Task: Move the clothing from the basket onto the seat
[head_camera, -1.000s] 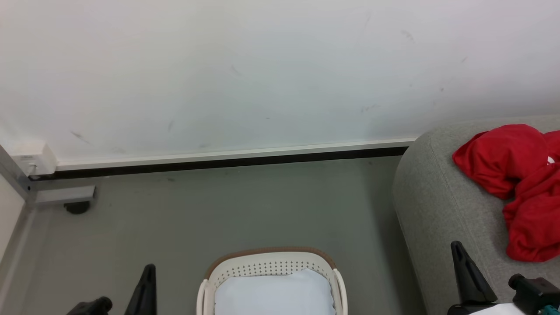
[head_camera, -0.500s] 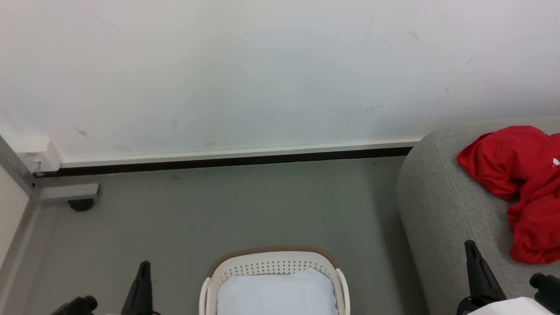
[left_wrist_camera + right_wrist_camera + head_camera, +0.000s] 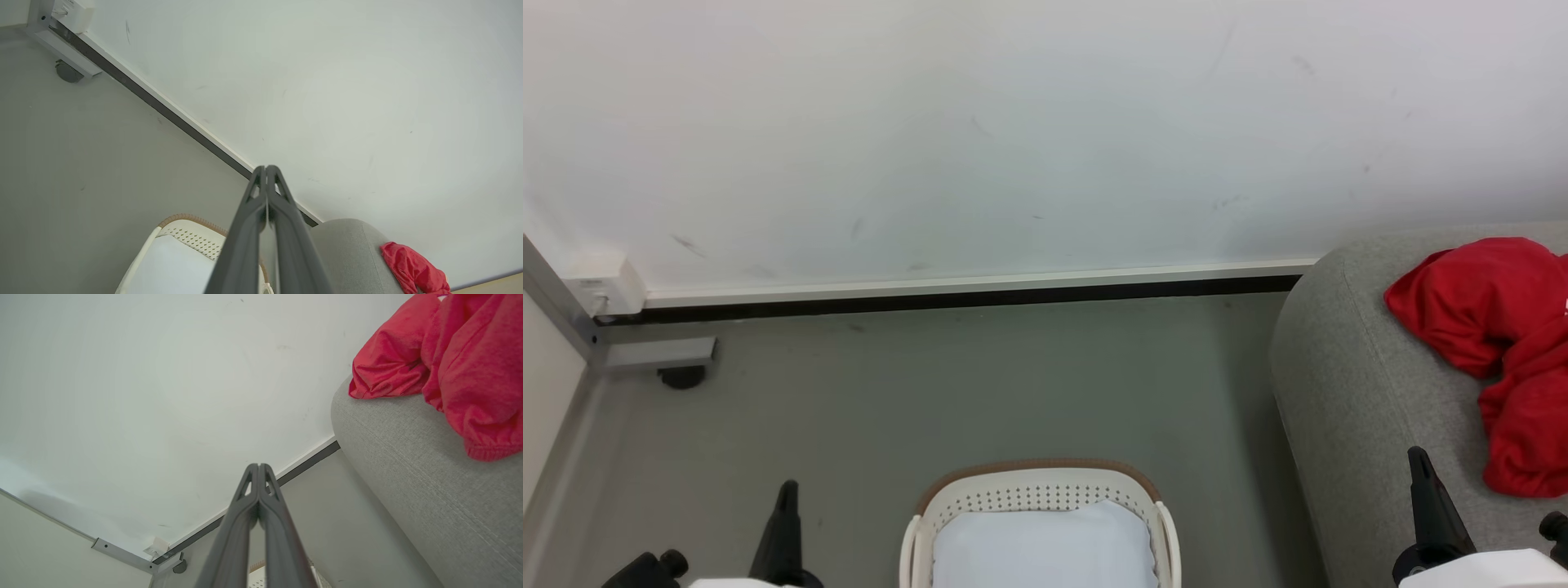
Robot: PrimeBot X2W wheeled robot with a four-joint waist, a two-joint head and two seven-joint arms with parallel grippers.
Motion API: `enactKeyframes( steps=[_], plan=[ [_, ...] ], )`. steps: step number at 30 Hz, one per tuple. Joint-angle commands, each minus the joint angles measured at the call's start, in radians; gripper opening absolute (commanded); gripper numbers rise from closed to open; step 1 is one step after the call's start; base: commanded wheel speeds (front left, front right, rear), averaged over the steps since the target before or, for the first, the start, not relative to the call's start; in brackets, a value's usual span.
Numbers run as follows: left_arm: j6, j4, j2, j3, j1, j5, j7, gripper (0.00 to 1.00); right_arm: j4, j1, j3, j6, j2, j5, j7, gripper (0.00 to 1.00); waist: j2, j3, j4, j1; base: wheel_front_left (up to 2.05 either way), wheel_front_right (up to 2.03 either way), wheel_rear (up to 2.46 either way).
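The clothing (image 3: 1470, 310) was seen heaped on the seat (image 3: 1347, 392) at the right edge of the head view, well apart from the basket (image 3: 1037, 494) at the bottom centre, in which a pale liner (image 3: 1045, 547) was laid. The jaws of the left gripper (image 3: 266, 168) and the right gripper (image 3: 258, 465) were pressed together with nothing between them, and both were pointed toward the wall (image 3: 1013, 122).
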Motion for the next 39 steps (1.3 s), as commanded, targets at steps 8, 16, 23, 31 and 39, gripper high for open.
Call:
enactKeyframes(
  steps=[8, 16, 23, 31, 39],
  plan=[
    [-0.004, -0.015, 0.008, 0.012, -0.032, -0.129, 0.033, 0.00, -0.019, -0.025, -0.031, -0.001, 0.004, 0.111, 0.032, 0.00, 0.0000, 0.001, 0.007, 0.0000, 0.00, 0.00, 0.00],
    [-0.005, -0.016, 0.008, 0.018, -0.039, -0.226, 0.058, 0.00, -0.022, -0.028, -0.050, -0.001, 0.011, 0.193, 0.058, 0.00, 0.0000, 0.002, 0.014, 0.0000, 0.00, 0.00, 0.00],
    [-0.006, -0.016, 0.009, 0.022, -0.045, -0.302, 0.078, 0.00, -0.024, -0.029, -0.067, -0.001, 0.017, 0.260, 0.078, 0.00, 0.0000, 0.003, 0.020, 0.0000, 0.00, 0.00, 0.00],
    [-0.007, -0.016, 0.009, 0.027, -0.052, -0.383, 0.101, 0.00, -0.026, -0.030, -0.085, -0.001, 0.023, 0.329, 0.101, 0.00, 0.0000, 0.004, 0.027, 0.0000, 0.00, 0.00, 0.00],
    [-0.007, -0.017, 0.010, 0.031, -0.057, -0.451, 0.119, 0.00, -0.028, -0.030, -0.099, -0.001, 0.028, 0.387, 0.119, 0.00, 0.0000, 0.005, 0.032, 0.0000, 0.00, 0.00, 0.00]
  ],
)
